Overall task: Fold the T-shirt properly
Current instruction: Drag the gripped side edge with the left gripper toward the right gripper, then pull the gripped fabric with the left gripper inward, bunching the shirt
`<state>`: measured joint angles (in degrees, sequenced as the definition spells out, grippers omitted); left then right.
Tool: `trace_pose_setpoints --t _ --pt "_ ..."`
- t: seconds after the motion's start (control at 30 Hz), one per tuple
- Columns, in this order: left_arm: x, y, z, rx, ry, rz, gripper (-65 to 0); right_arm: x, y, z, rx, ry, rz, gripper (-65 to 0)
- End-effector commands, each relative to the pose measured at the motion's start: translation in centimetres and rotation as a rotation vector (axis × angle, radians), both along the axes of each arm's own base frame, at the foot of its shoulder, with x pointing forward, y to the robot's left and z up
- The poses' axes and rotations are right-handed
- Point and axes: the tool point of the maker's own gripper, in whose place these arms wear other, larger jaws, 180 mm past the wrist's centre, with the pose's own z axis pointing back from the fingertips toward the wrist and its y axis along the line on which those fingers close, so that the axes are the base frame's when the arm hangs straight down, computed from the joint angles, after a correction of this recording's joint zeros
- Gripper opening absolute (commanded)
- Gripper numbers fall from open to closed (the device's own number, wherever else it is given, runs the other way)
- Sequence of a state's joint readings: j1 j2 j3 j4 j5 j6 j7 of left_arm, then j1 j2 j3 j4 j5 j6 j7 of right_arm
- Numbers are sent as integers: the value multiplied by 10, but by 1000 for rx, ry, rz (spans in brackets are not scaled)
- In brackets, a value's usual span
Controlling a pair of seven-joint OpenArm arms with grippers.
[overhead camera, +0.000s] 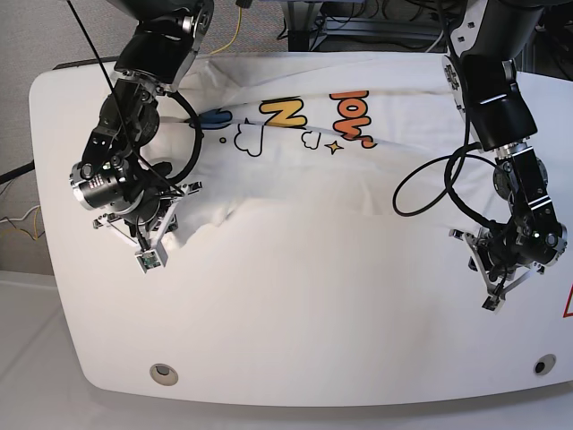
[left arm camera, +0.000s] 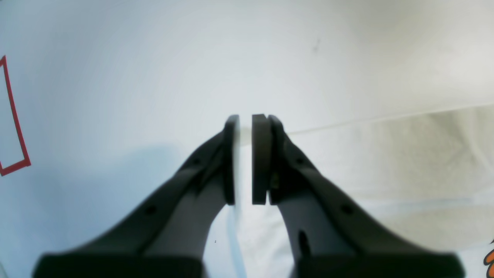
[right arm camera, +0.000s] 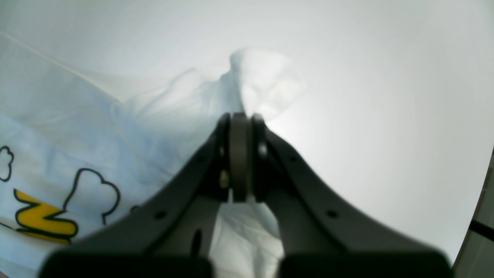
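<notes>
The white T-shirt (overhead camera: 304,206) lies spread across the table with its print (overhead camera: 286,112) of yellow and orange letters toward the far edge. At the near right, my left gripper (overhead camera: 491,300) points down onto the shirt's corner. In the left wrist view the left gripper (left arm camera: 246,154) is nearly shut and holds nothing. At the left, my right gripper (overhead camera: 148,260) is shut on a bunched bit of the T-shirt (right arm camera: 154,116). That bunch sticks out past the right gripper (right arm camera: 239,154).
The white glossy table (overhead camera: 269,358) has round holes (overhead camera: 162,373) near its front corners. Red tape (left arm camera: 15,127) marks the tabletop beside the left gripper. A black cable (overhead camera: 421,188) loops over the shirt from the arm on the right.
</notes>
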<state>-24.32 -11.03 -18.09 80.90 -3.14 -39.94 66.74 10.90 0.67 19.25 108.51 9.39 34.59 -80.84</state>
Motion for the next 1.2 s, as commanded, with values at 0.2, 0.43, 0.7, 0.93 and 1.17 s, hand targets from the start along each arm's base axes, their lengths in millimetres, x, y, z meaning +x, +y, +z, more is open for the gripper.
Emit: trace_pose_setpoints --t 0.2,0.43,0.7,0.93,1.17 --pt "-13 6 -7 22 42 8 -614 -12 -4 -2 -16 -5 6 -650" --pt "-23 11 -18 36 78 12 -614 -31 -3 -17 -16 41 8 -650" --pt "-27 10 -23 83 104 -15 -614 -42 -2 -22 -20 56 9 -650" --pt "-32 6 -31 88 121 -32 -563 -46 -2 -24 -21 64 11 -650" --pt "-35 4 -39 89 96 -45 -352 -46 -2 -24 -21 65 11 -650"
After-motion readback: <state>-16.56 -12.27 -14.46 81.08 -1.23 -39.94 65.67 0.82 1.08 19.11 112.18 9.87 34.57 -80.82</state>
